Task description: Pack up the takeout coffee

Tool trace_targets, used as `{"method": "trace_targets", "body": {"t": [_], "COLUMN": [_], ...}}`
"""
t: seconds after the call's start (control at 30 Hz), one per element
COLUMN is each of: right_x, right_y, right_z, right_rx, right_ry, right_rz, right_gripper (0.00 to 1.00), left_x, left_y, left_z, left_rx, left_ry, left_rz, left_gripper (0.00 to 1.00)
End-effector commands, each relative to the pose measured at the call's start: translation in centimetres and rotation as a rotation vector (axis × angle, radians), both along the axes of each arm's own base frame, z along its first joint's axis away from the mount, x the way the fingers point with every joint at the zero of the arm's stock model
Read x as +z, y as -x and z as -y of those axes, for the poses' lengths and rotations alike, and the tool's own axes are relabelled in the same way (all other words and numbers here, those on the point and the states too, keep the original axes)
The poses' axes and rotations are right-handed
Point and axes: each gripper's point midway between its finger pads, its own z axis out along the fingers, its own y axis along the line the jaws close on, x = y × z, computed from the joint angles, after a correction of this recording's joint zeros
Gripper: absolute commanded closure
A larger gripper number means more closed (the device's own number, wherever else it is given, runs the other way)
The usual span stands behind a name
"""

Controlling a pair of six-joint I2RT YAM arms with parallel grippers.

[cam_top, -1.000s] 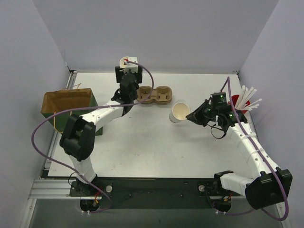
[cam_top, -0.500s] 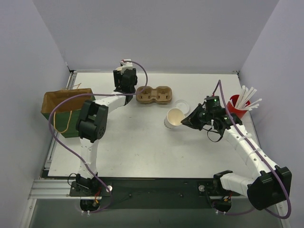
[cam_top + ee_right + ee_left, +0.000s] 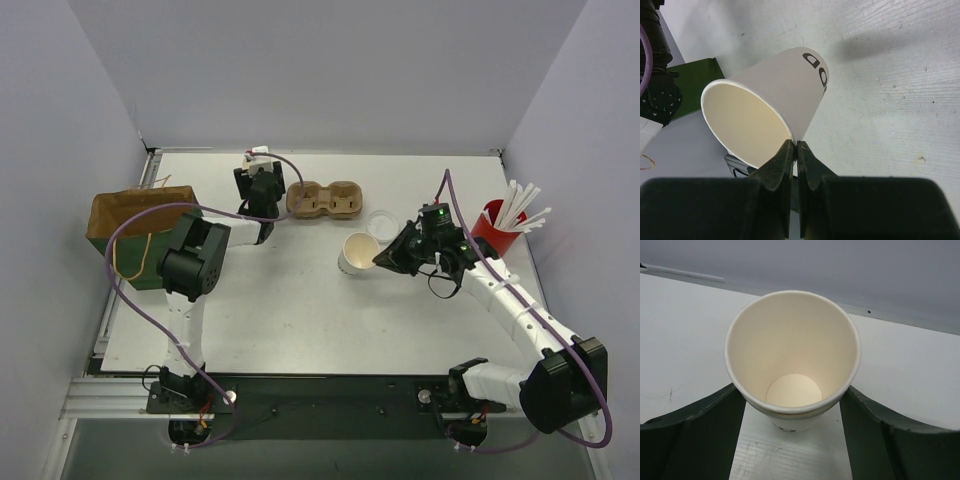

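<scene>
**Inspector:** Taking the cup carrier (image 3: 325, 199) as the mark, what lies nearest?

**Assistant:** The right gripper (image 3: 379, 262), on the near side of the carrier and a little to its right. Its fingers are pressed together on the rim of a paper cup (image 3: 358, 254), one inside and one outside. The cup is tilted, mouth up and rightward, with black print on its wall.

**Inspector:** Between that and the carrier?

**Assistant:** One round lid (image 3: 381, 222), flat on the table (image 3: 300, 320), just right of the carrier.

**Inspector:** And farthest?

**Assistant:** The left gripper (image 3: 791, 388), just left of the carrier. Its fingers are spread wide, flanking a second cup (image 3: 792, 355). That cup is upright, mouth open, its cream bottom visible. Whether the fingers bear on its wall, I cannot tell.
</scene>
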Motion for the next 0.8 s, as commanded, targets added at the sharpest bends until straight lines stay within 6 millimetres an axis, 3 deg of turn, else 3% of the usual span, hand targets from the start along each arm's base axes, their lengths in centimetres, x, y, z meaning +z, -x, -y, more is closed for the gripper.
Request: {"method": "trace_targets", "body": {"t": [0.0, 0.1, 0.13, 0.47, 0.77], "right_x": [-0.1, -0.2, -0.2, -0.6, -1.6], "right_y": [-0.4, -0.4, -0.4, -0.5, -0.9], "right_z": [-0.4, -0.4, -0.5, -0.3, -0.1], "right_rx": [0.011, 0.013, 0.015, 0.018, 0.038], "right_ry": [0.012, 0.016, 0.017, 0.038, 0.082], "right_rz": [0.019, 0.016, 0.015, 0.008, -0.008], "right_gripper": [1.0, 1.0, 1.0, 1.0, 1.0], "left_x": [3.4, 3.8, 3.9, 5.4, 9.6], "left_y": [0.1, 0.2, 0.4, 1.3, 2.0], "left_z": [0.3, 0.2, 0.1, 0.5, -1.1], "left_rx": [-0.029, -0.031, -0.036, -0.079, -0.005], "left_ry": [0.039, 0.037, 0.034, 0.035, 0.01], "left_rz": [0.068, 0.068, 0.069, 0.074, 0.089], "left_gripper": [0.26, 0.16, 0.07, 0.03, 0.03]}}
